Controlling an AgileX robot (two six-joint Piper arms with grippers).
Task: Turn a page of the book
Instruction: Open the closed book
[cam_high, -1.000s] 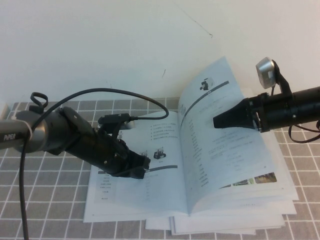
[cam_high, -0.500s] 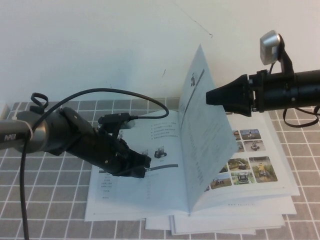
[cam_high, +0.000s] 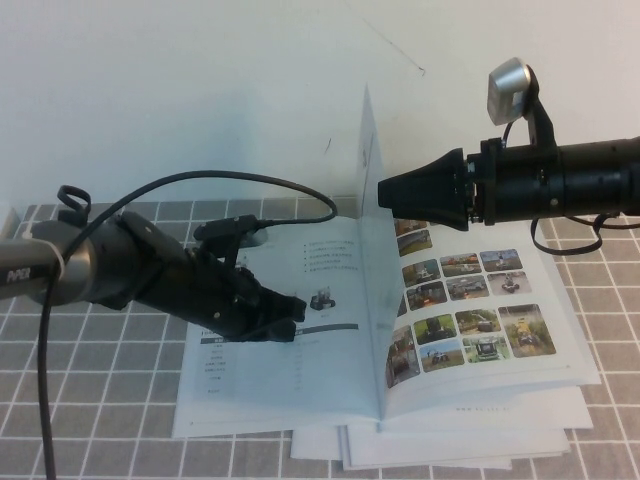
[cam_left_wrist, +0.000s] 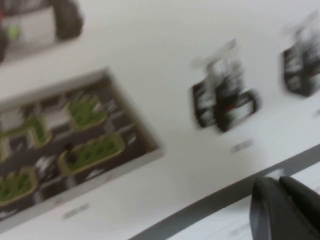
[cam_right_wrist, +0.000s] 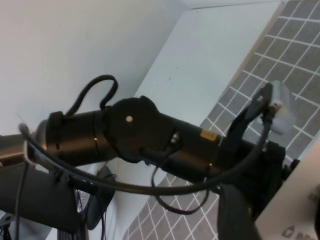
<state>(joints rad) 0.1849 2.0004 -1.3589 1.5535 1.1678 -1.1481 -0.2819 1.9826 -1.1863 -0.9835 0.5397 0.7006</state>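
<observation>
The book (cam_high: 300, 340) lay open on white booklets (cam_high: 460, 445) on the grey-gridded bench (cam_high: 90, 400). The page (cam_high: 372, 230) stood nearly upright at the spine. The right gripper (cam_high: 385, 190) was beside the page, jaws set wide. The left gripper (cam_high: 290, 325) pressed the left-hand leaf; its jaws were shut.

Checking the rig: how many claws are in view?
2. The left claw is low over the book's left side; the right claw is beside the upright page.
</observation>
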